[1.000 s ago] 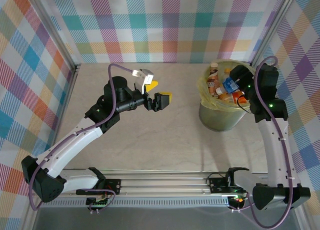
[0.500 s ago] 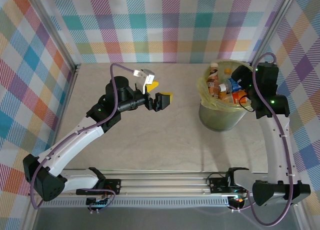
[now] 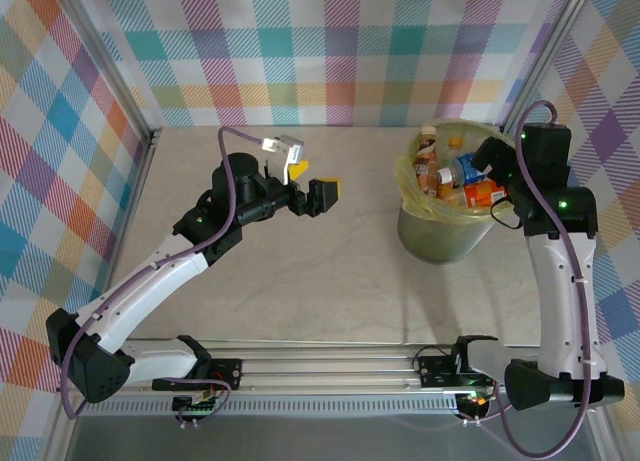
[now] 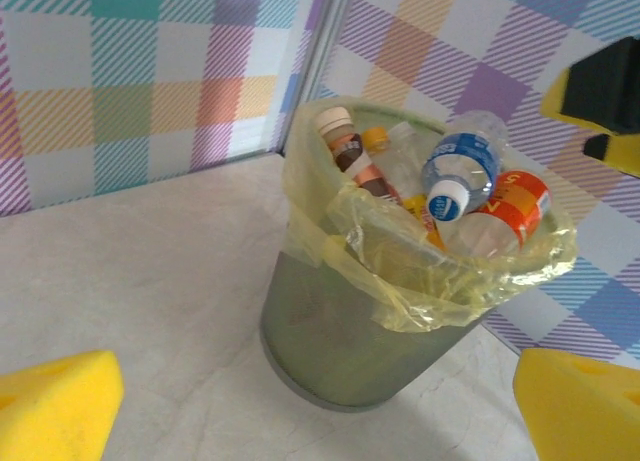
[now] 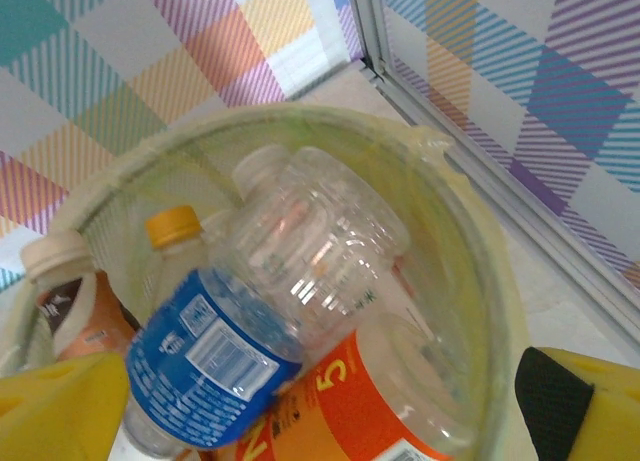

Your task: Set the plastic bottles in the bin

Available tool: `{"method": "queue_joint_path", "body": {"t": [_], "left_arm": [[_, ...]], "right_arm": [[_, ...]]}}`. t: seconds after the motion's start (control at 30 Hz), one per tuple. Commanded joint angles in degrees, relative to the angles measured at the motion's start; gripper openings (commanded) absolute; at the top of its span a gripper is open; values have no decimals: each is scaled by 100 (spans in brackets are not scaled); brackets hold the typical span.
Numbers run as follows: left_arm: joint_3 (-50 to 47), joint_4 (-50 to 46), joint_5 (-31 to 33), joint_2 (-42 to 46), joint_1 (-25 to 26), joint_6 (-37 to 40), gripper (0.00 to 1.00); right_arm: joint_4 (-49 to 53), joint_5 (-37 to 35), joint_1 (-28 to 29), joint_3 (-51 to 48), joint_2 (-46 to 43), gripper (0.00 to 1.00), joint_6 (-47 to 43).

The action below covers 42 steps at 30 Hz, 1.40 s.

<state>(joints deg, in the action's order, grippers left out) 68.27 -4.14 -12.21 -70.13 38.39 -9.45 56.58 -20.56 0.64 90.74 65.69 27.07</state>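
Note:
The grey-green bin (image 3: 435, 231) with its yellow-green liner stands at the right of the table, holding several plastic bottles. A blue-labelled bottle (image 5: 210, 366) lies on top beside an orange-labelled one (image 5: 360, 406), a clear crushed one (image 5: 310, 241) and a brown one (image 5: 70, 296). My right gripper (image 3: 492, 176) hangs over the bin's right rim, open, with nothing between its yellow pads (image 5: 60, 411). My left gripper (image 3: 312, 181) is open and empty above the table's middle, well left of the bin (image 4: 360, 331), facing it.
The bin sits close to the back right corner, next to the checked walls and a metal corner post (image 4: 325, 41). Bare table (image 3: 300, 281) stretches left and in front of the bin. The rail with both arm bases (image 3: 350, 366) runs along the near edge.
My right gripper has opened wider and drawn back to the right from over the bin's middle, leaving the blue-labelled bottle lying on the pile. The left arm has barely shifted.

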Motion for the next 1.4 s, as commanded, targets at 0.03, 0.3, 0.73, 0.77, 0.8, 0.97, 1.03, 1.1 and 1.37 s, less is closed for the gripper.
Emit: {"method": "queue_joint_path", "body": {"t": [0.03,0.3,0.73,0.77,0.8,0.97,1.03,1.1,1.37], "left_arm": [[42,-132,506,-50,45,-179,100],[30,-485,1343,38,36,-300,100],[-564,-860,2589,710,-172,-834,100],[-636,-873,2663,796,-199,-875,100],[-700,-888,2718,866,-224,-910,100],[-989,-998,2861,1230,-434,-1100,100],[-1065,-1075,2898,1326,-506,-1143,100],[-1131,-1128,2941,1395,-580,-1176,100],[-1477,-1129,3013,1531,-870,-1421,100]], "right_arm": [[484,35,-119,146,-194,100,-185],[1146,91,-215,-28,-781,100,-97],[2245,-194,-217,-1706,-2306,100,438],[2291,-333,-218,-1874,-2376,100,579],[2300,-421,-221,-2021,-2441,100,717],[1815,-640,-231,-3002,-2764,100,1043],[1507,-629,-232,-3295,-2738,100,1036],[1280,-715,-265,-3503,-2562,100,1037],[116,-459,-897,-4099,-2227,100,842]]}}
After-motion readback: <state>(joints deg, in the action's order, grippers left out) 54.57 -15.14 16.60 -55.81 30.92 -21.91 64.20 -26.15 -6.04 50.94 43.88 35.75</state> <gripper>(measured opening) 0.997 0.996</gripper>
